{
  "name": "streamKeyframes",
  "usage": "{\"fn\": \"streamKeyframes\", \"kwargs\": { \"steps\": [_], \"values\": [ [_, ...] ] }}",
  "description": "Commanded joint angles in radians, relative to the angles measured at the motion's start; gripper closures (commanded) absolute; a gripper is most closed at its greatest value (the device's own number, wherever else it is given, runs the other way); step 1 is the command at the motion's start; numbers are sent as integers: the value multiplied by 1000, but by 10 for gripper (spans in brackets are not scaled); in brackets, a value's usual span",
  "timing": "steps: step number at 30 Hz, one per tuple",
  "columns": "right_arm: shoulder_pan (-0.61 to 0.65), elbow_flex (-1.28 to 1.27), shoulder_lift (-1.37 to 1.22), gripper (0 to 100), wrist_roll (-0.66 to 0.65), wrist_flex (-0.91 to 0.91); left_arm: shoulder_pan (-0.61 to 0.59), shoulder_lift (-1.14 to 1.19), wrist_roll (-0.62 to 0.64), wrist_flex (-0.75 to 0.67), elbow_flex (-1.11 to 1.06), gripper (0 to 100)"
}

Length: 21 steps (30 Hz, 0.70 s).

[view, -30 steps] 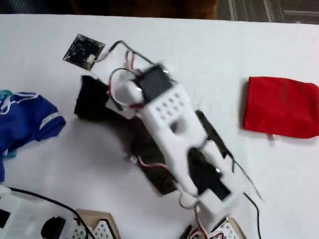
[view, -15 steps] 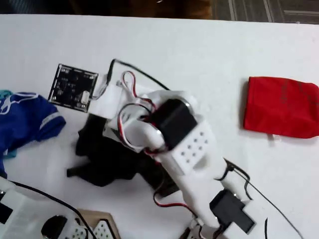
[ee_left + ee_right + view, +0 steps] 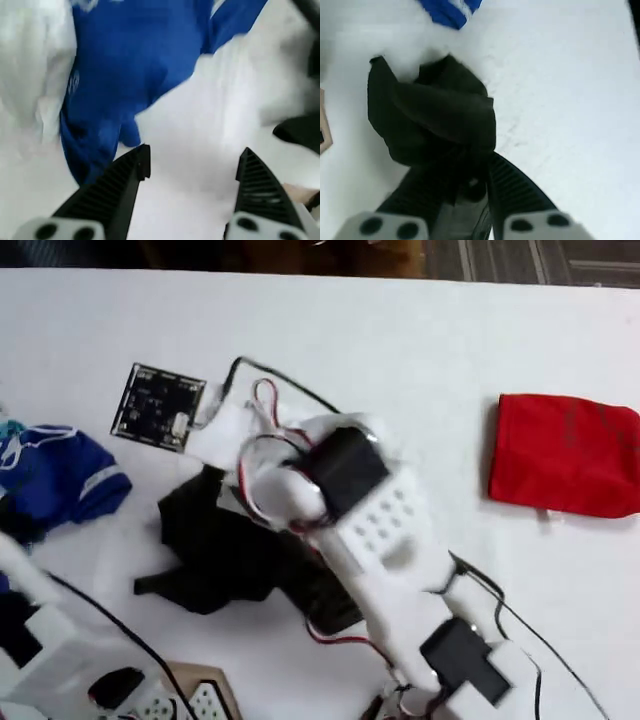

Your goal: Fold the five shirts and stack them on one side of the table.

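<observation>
Going left to right. The blue shirt [image 3: 62, 472] is lying in a crumpled heap at the left edge of the table [image 3: 420, 330], nowhere near folded. I'm hovering the left gripper [image 3: 195, 152] just beside its edge, with the fingers spread wide and nothing between them.

In the middle, toward the near edge, the black shirt [image 3: 215, 558] is sitting in a wrinkled lump. The right gripper [image 3: 470, 170] is pinching a bunched fold of it, and the cloth is bulging out beyond the fingertips. Way over on the right, well apart from the rest, the red shirt [image 3: 565, 455] is lying folded in a tidy rectangle. I'm treating that side as the stack.

On handling, I'm guessing these are all light, soft and totally floppy. Nothing is going to hold a shape when lifted, and whatever isn't pinched is probably going to trail across the smooth tabletop. Grabbing a wad like the one I'm holding looks fine for moving a shirt, but I doubt it works for folding. For that I'm thinking a thin pinch at a hem corner or shoulder, one gripper per side, so the shirt spreads flat instead of balling up.
</observation>
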State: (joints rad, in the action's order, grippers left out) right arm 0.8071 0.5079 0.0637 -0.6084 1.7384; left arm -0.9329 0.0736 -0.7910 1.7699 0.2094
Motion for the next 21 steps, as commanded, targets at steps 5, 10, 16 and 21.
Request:
{"fn": "streamKeyframes", "kwargs": {
  "steps": [5,10,16,21],
  "values": [
    [-71,-140,-208,980,-8,36,272,-57,123,15,79,705],
    [-56,-371,-268,978,-17,30,370,-55,141,15,82,705],
    [-48,-505,-177,930,-20,33,419,-55,141,15,82,705],
    [-42,-651,36,731,-28,33,423,-55,141,14,82,704]
  ]
}}
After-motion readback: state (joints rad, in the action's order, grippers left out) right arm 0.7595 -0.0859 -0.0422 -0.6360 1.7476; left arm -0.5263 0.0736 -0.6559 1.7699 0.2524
